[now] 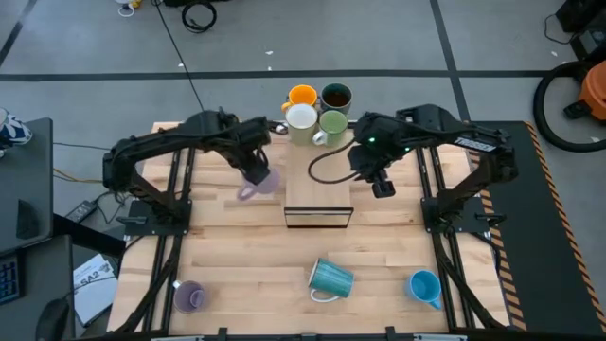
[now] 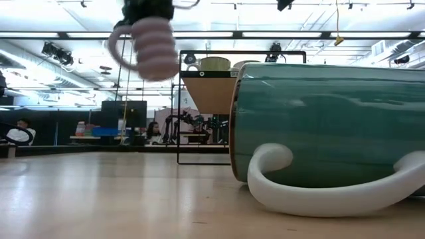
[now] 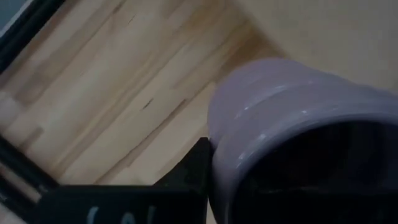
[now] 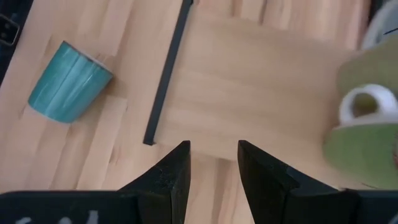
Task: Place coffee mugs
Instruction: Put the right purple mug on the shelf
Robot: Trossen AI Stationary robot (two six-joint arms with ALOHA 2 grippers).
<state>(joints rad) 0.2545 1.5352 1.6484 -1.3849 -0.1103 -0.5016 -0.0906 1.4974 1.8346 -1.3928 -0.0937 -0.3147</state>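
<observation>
Aloft, ribbed lilac mug [image 1: 258,183], left end effector [image 1: 254,170] clamped, slatted wooden table [image 1: 246,256]

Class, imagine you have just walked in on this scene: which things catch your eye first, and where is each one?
First comes the lilac mug held up off the table in the left end effector, beside the raised wooden shelf. Next is the big teal mug lying on its side near the table's front edge, filling the low view. Then the cluster of four upright mugs at the shelf's far end, with the right end effector open and empty nearby.
</observation>
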